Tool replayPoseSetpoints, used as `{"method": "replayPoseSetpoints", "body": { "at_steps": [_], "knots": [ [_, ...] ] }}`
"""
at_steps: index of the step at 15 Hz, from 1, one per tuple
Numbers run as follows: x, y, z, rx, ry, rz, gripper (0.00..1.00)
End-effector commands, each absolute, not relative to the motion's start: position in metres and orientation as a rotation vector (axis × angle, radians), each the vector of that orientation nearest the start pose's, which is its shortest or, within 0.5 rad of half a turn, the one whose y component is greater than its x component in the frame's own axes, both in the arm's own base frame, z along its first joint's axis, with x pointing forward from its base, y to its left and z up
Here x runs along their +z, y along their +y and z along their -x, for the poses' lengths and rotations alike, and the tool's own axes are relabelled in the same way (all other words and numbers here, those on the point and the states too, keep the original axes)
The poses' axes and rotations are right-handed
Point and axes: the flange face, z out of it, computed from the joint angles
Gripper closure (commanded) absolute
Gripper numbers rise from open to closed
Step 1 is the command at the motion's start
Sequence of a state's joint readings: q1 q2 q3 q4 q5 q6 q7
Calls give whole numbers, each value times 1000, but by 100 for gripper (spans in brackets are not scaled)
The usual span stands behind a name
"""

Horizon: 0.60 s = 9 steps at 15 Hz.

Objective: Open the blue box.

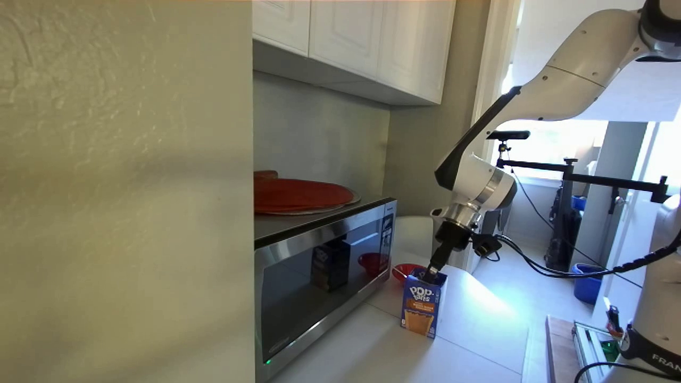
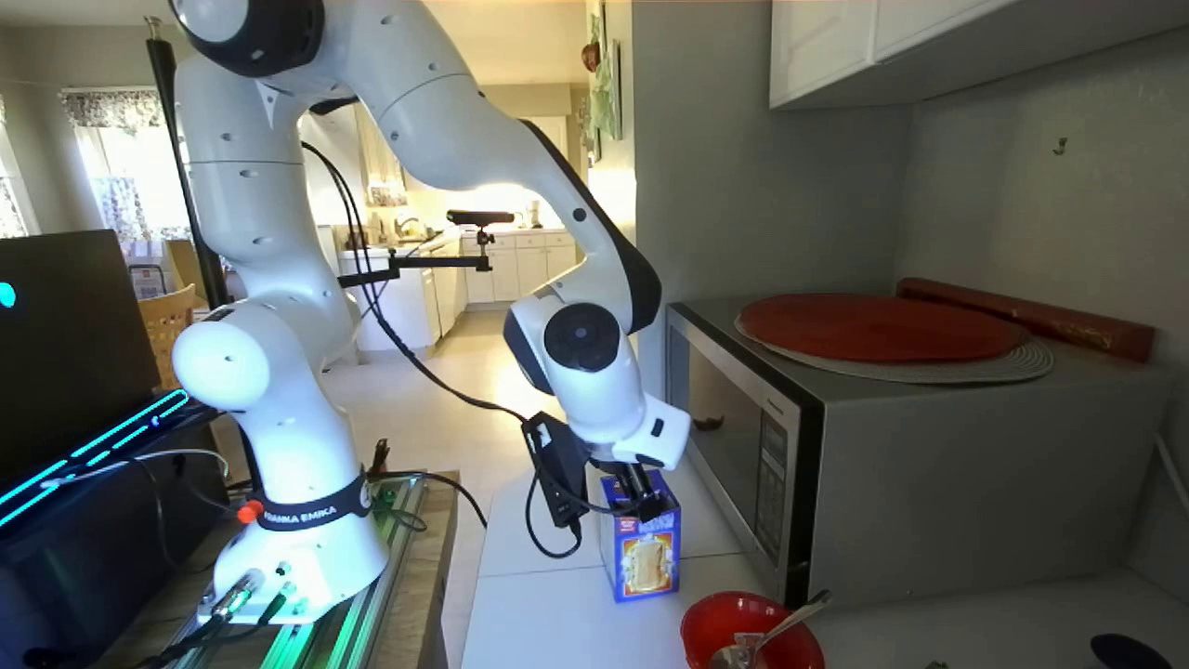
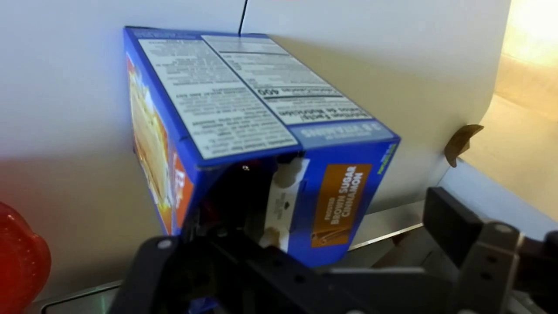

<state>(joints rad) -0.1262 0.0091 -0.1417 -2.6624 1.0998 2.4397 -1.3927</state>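
Microwave (image 1: 306, 298) is located leftmost on the surface (image 1: 479, 324) in an exterior view, red round mat (image 1: 303, 196) on top. Next: red bowl (image 1: 402, 271), partly hidden by the blue box (image 1: 420, 308). Box position — upright on the surface, to the right of the microwave, half of its top open in the wrist view. My claw (image 1: 430, 274) is at the box top, fingers (image 3: 451, 224) spread well apart; I cannot tell whether either touches the box. Far right — my arm (image 1: 574, 74), bent above the surface.
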Motion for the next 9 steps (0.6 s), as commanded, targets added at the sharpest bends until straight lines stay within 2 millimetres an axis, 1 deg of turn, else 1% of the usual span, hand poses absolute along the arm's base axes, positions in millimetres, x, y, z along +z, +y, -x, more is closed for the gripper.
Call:
{"method": "replayPoseSetpoints", "body": {
  "at_steps": [1, 3, 4, 5, 6, 7, 8, 9],
  "knots": [
    [211, -103, -386, -399, -211, 2575, 24],
    [212, -104, -387, -401, -209, 2580, 42],
    [212, -104, -387, -401, -209, 2582, 42],
    [212, -104, -387, -400, -209, 2582, 46],
    [212, -104, -388, -398, -209, 2583, 45],
    [211, -104, -387, -396, -208, 2585, 41],
    [212, -104, -388, -399, -208, 2585, 23],
    [212, -104, -387, -399, -208, 2586, 19]
  ]
}}
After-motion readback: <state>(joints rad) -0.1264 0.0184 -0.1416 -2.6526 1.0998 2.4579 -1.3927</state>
